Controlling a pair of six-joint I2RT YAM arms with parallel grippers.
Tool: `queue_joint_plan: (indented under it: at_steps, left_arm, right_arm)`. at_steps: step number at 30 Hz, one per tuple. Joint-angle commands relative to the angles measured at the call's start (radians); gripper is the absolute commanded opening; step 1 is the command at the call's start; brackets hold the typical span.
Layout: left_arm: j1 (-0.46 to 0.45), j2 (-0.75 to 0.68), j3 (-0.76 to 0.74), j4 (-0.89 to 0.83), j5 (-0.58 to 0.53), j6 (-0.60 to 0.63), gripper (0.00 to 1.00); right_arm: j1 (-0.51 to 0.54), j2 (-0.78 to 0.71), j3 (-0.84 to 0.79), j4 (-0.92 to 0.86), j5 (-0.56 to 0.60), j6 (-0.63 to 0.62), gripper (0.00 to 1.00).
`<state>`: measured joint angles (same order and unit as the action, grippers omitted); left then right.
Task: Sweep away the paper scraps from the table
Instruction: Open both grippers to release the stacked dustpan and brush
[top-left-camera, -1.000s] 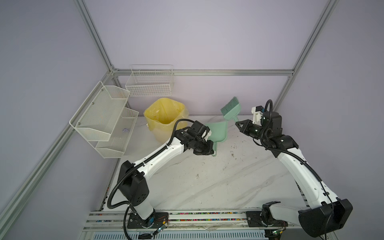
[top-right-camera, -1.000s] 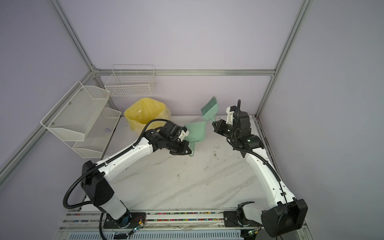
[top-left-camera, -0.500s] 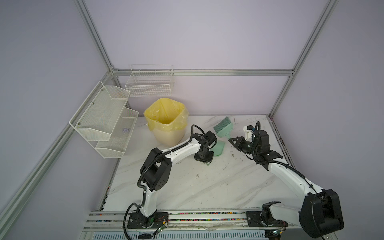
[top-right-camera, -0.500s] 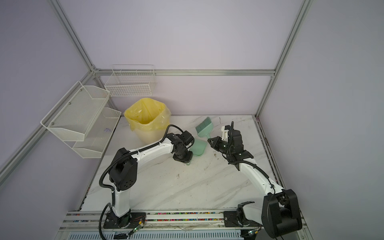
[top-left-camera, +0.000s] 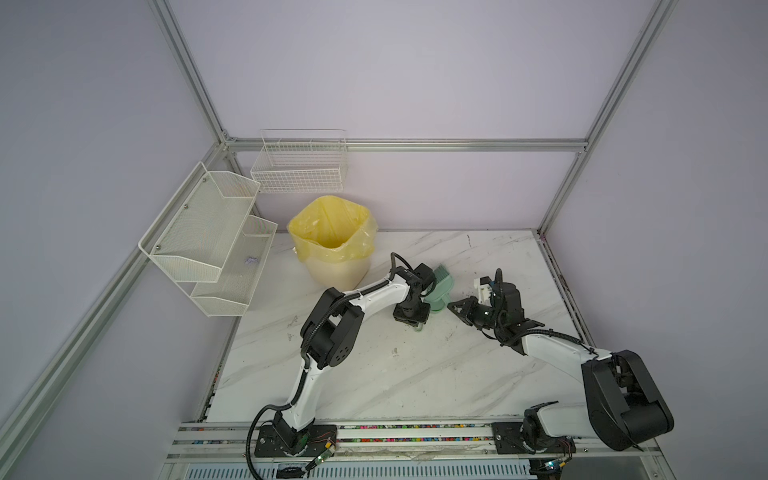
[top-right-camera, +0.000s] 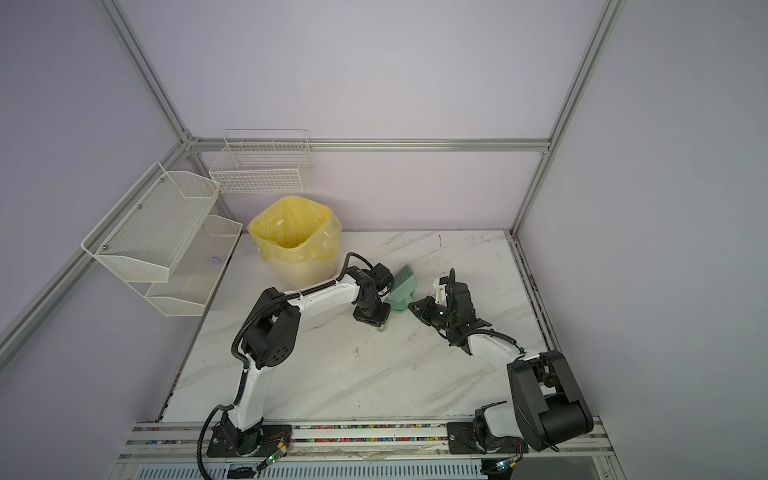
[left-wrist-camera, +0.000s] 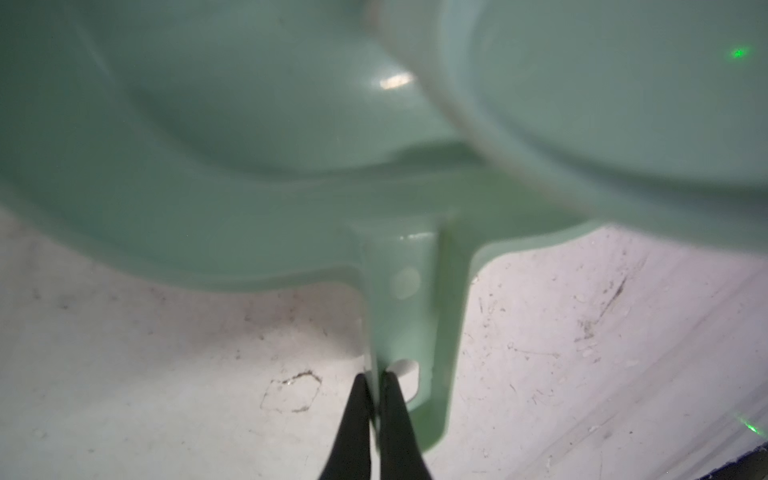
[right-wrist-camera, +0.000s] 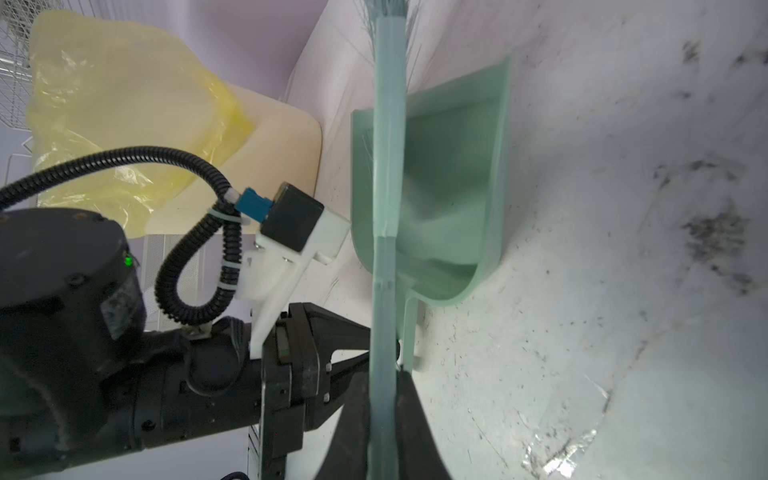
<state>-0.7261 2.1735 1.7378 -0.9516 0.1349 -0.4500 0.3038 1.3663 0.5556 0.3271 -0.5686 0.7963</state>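
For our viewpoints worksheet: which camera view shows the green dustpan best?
The right wrist view: the dustpan shows nearly whole, scoop and handle, crossed only by the brush. The left wrist view shows a blurred close-up of its handle. Both top views show it small and distant.

Blurred, cropped dustpan in left wrist view, brush bristles cut off
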Motion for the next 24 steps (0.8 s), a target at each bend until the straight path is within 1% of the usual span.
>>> queue_joint_plan:
  at_steps: [1,4,8,13,16,18,20,22,23,24]
  left_arm:
    - [0.009,-0.015,0.099,0.005,0.006,0.011,0.12]
    - [0.011,-0.032,0.1,0.005,-0.003,0.01,0.22]
    - [0.01,-0.071,0.098,0.004,-0.028,0.007,0.31]
    - [0.01,-0.137,0.091,-0.001,-0.08,0.008,0.4]
    - [0.01,-0.209,0.063,0.0,-0.135,0.008,0.46]
    - [0.01,-0.261,0.038,0.0,-0.174,0.011,0.5]
    - [0.01,-0.327,-0.003,0.003,-0.21,0.011,0.56]
    - [0.01,-0.395,-0.05,0.007,-0.243,0.01,0.62]
    - [0.009,-0.438,-0.079,0.012,-0.265,0.008,0.66]
    - [0.01,-0.478,-0.117,0.018,-0.286,0.009,0.72]
  right_arm:
    - [0.01,0.002,-0.02,0.123,-0.017,0.033,0.0]
    - [0.011,0.046,-0.018,0.123,-0.025,0.03,0.0]
    - [0.011,0.081,0.008,0.068,-0.018,0.001,0.0]
    - [0.011,0.088,0.066,-0.073,0.015,-0.058,0.18]
    - [0.011,0.066,0.104,-0.195,0.069,-0.102,0.3]
    - [0.012,0.049,0.126,-0.262,0.091,-0.121,0.36]
    - [0.012,0.023,0.143,-0.316,0.124,-0.129,0.43]
    - [0.011,0.012,0.159,-0.355,0.164,-0.123,0.54]
    - [0.01,-0.024,0.168,-0.38,0.19,-0.129,0.55]
    - [0.008,-0.04,0.175,-0.398,0.211,-0.135,0.57]
